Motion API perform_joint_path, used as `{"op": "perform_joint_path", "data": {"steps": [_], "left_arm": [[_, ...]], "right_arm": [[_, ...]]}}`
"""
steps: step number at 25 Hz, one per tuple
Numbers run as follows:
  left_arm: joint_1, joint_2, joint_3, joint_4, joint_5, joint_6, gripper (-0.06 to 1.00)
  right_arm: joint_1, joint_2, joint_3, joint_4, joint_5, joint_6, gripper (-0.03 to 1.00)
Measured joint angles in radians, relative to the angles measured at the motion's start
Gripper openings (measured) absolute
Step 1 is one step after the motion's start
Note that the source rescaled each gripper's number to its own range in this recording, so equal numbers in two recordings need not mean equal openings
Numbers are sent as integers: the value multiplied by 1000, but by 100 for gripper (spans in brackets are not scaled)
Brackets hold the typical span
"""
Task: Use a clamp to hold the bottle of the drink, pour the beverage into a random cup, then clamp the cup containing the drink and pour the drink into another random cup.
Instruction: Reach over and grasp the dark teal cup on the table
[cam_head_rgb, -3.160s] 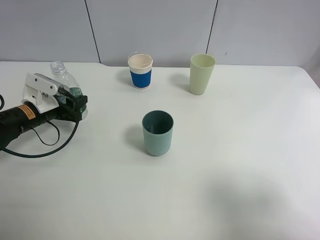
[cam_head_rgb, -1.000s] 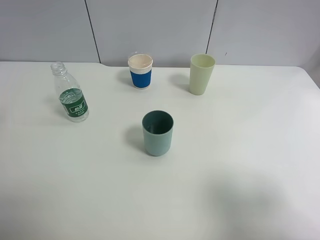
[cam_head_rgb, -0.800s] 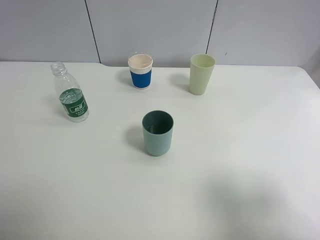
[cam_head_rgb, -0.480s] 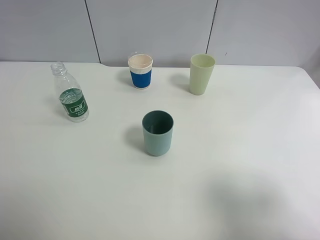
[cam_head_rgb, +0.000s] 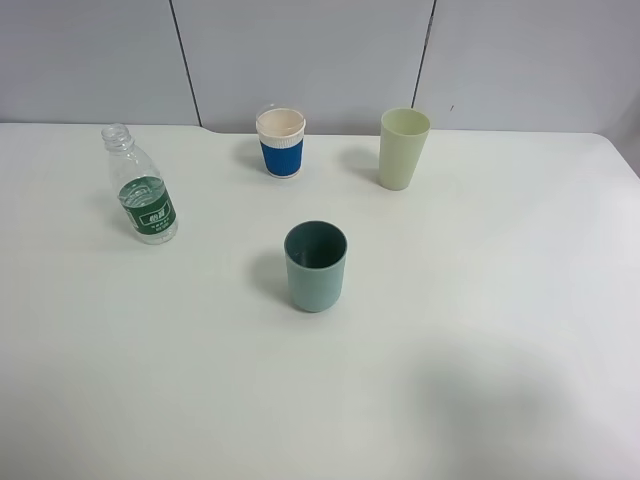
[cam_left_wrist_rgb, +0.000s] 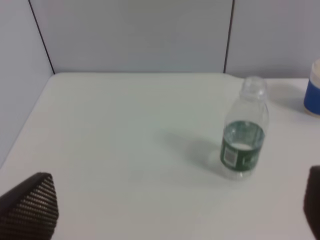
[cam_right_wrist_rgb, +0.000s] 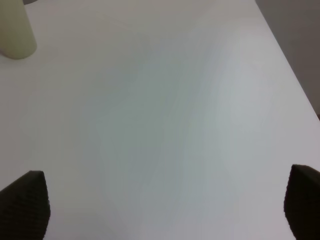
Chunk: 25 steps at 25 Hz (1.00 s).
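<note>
bottle (cam_head_rgb: 143, 190) upright | left gripper (cam_left_wrist_rgb: 172, 206) wide, facing it | right gripper (cam_right_wrist_rgb: 165, 201) wide

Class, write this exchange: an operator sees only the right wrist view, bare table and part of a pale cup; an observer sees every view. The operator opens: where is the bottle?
Observer: The bottle stands upright, uncapped, on the left side of the table.
Operator: Is it held?
Observer: No. The left gripper faces it from a distance, jaws wide apart and empty.
Operator: Other cups?
Observer: A teal cup stands mid-table; a blue-sleeved white cup stands farther back.
</note>
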Motion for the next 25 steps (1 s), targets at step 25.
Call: {"op": "perform_joint_path", "data": {"steps": [25], "left_arm": [[-9,-59,61,0,215,-26,100]], "right_arm": [[0,0,0,0,0,0,98]]}}
